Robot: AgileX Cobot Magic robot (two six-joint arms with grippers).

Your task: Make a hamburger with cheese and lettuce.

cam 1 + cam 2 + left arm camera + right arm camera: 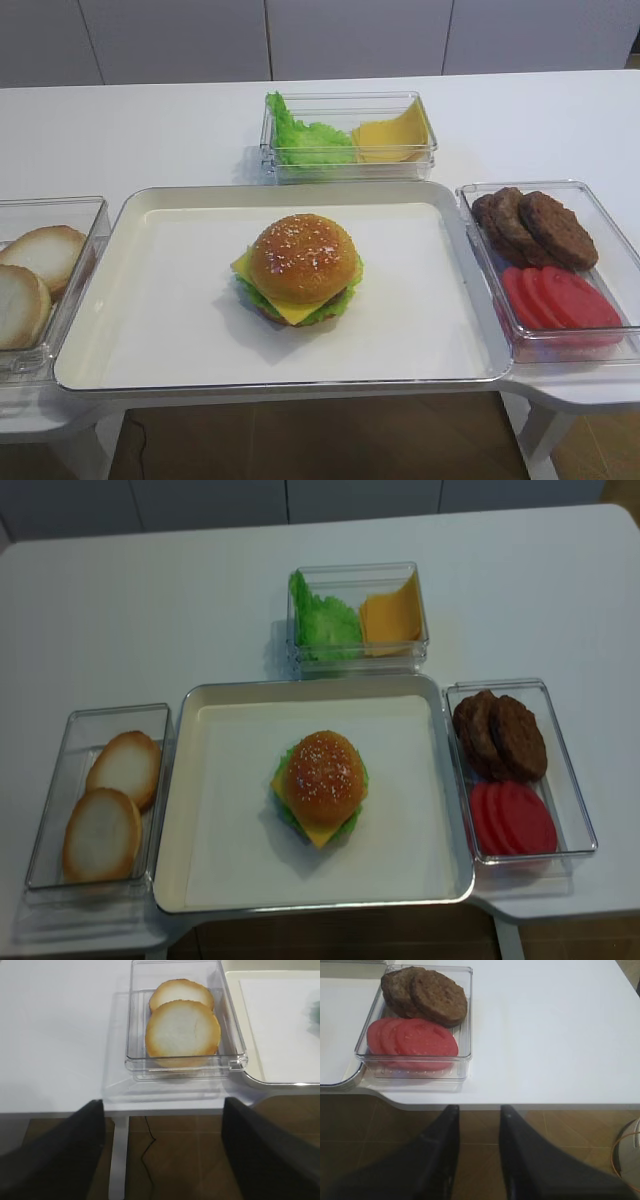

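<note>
I see the sesame-bunned hamburger (pixel 303 268) assembled mid-tray (pixel 150 300), square yellow cheese (pixel 290 309) and frilly green lettuce (pixel 335 304) peeking out. My left pincer (pixel 162 1150), spread wide, and right pincer (pixel 479 1155), fingers apart, hang empty off the tabletop (pixel 150 130), clear of the food.

No readable text, label, brand, number or sign shows in any view.

White table (pixel 150 130), brown tile floor (pixel 570 1130)
</note>
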